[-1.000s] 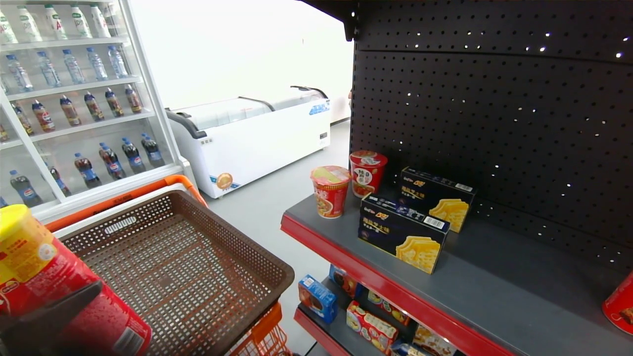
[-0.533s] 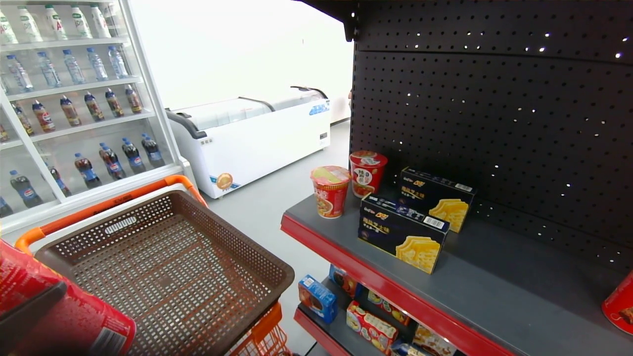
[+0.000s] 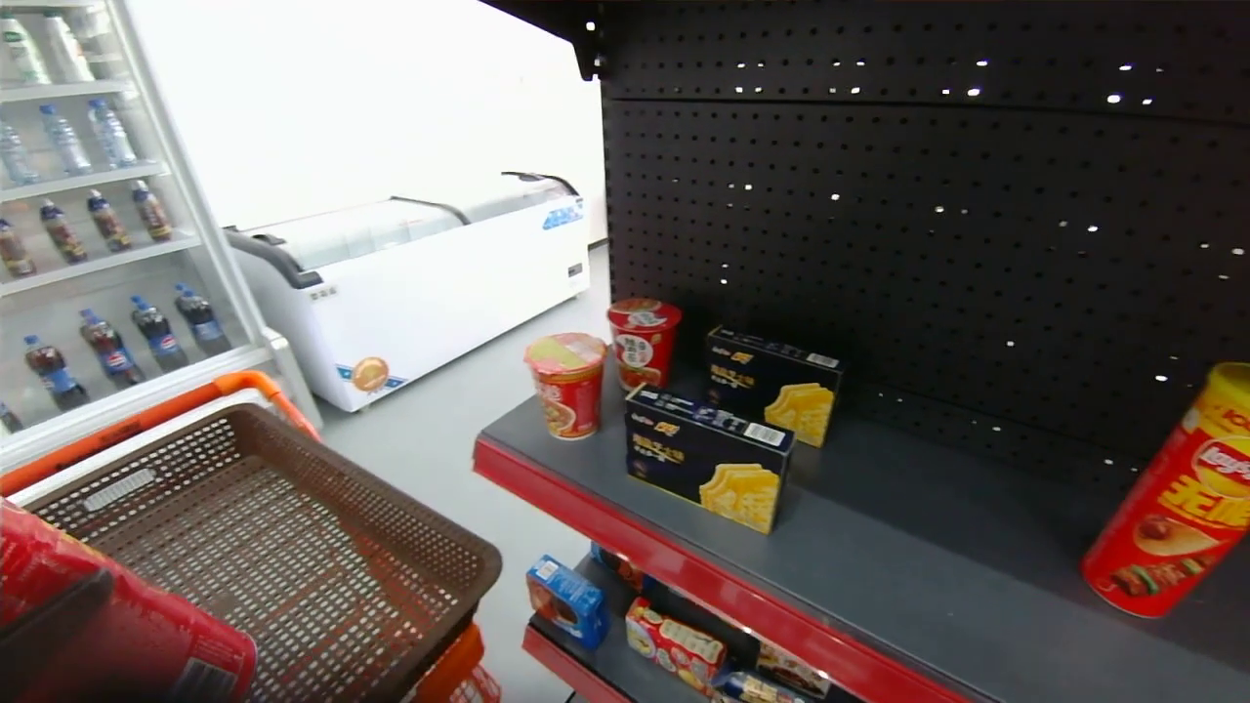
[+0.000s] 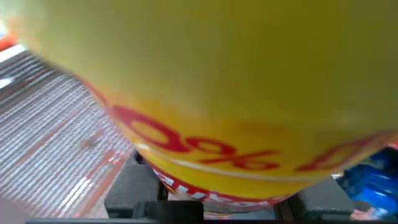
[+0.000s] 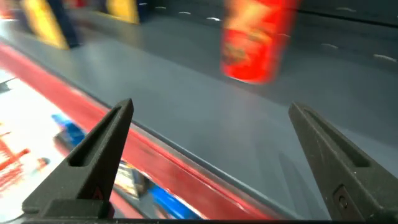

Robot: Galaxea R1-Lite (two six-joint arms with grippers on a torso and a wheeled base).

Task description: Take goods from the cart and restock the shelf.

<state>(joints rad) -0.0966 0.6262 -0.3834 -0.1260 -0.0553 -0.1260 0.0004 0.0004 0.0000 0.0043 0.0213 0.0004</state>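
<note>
**Left pincer** (image 4: 217,202) clamped on 1 can (image 3: 117,635), held low near the basket (image 3: 430,532) rim, presumably lifted clear for transfer. **Right pincer** (image 5: 211,106): jaws apart, empty, facing the shelf (image 5: 186,124) edge. A 2nd can (image 5: 255,43) stands upright on the shelf beyond this pincer, well apart from the boxes (image 3: 708,469), likely marking the spot where the held can belongs.

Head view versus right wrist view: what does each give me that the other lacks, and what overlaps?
Head view adds the brown basket, two noodle cups and the held can in the left gripper. Right wrist view adds the right gripper, jaws open. Both have the chip can standing on the grey shelf behind its red edge.
</note>
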